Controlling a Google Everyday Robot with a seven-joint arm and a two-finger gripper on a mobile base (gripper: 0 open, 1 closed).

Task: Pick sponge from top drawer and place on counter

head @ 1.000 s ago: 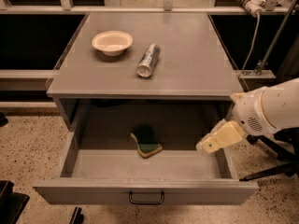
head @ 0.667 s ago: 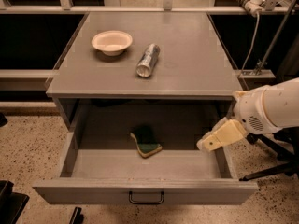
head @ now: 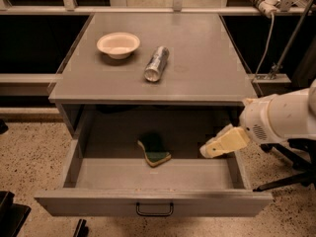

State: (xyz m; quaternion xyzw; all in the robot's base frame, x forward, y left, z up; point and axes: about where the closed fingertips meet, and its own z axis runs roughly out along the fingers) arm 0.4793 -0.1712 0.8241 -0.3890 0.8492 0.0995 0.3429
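The sponge (head: 155, 149), dark green over yellow foam, lies on the floor of the open top drawer (head: 153, 204), near its middle. The drawer is pulled out from under the grey counter (head: 197, 68). My gripper (head: 210, 151), cream-coloured, hangs over the right part of the drawer, to the right of the sponge and apart from it. It comes off a white arm entering from the right edge.
A cream bowl (head: 118, 44) and a silver can (head: 156, 63) lying on its side rest on the counter. A dark wire handle (head: 154, 210) is on the drawer front. Dark chair legs (head: 286, 179) stand on the speckled floor at right.
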